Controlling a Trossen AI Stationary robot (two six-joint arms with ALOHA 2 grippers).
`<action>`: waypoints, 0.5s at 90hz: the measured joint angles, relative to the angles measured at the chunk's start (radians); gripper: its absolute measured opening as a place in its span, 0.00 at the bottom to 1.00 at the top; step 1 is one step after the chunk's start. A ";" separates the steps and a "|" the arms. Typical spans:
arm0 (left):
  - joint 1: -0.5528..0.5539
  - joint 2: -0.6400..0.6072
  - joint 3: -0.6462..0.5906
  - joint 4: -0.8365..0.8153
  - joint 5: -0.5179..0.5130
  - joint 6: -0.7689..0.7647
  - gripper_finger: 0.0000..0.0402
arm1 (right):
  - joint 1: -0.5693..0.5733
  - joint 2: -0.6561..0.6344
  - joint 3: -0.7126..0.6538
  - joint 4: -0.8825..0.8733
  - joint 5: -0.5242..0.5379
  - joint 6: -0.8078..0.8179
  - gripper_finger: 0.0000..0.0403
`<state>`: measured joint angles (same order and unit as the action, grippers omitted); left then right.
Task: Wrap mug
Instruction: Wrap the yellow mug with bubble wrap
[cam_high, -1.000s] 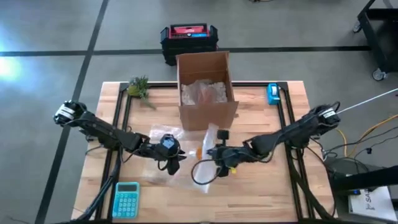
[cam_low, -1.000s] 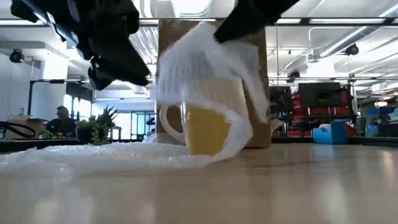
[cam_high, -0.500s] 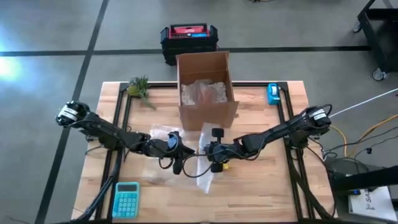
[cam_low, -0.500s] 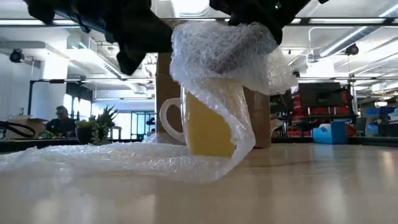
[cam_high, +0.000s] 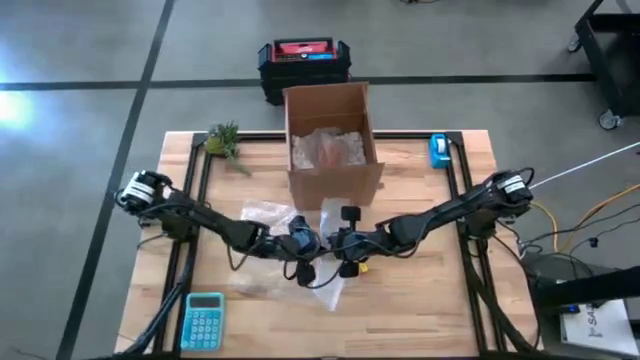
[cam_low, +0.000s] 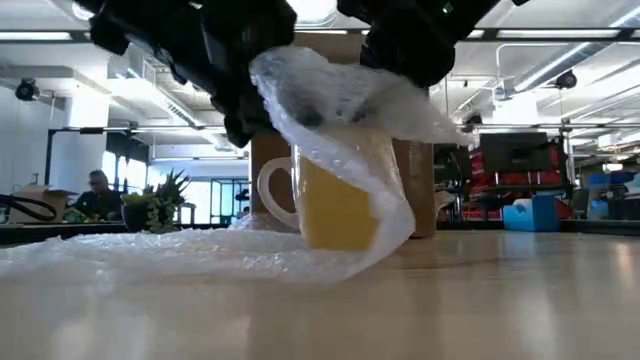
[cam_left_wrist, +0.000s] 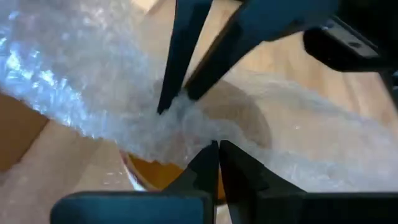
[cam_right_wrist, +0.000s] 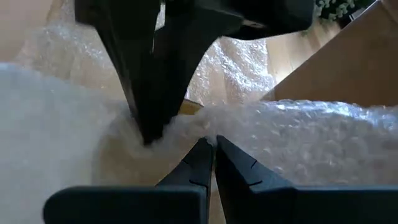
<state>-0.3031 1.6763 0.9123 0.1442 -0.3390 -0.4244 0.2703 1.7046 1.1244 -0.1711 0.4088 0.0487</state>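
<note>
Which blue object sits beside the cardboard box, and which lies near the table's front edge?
The blue tape dispenser sits right of the cardboard box, at the table's far right. The blue calculator, with its keypad showing, lies at the front left corner.

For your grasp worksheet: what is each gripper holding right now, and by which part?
Both the left gripper and the right gripper pinch the bubble wrap where it bunches over the mug top. Neither grips the mug itself.
</note>
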 joint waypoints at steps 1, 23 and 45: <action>0.000 0.004 0.005 -0.008 0.000 0.000 0.01 | 0.000 0.000 0.000 0.000 0.000 0.007 0.01; 0.000 0.033 0.046 -0.050 0.001 0.000 0.00 | -0.002 -0.005 0.088 -0.138 -0.053 0.027 0.14; -0.002 0.027 0.045 -0.057 0.008 0.000 0.00 | 0.005 -0.036 0.319 -0.536 -0.051 -0.038 0.32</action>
<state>-0.3046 1.7035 0.9569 0.0875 -0.3313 -0.4240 0.2749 1.6688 1.4433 -0.7073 0.3575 0.0104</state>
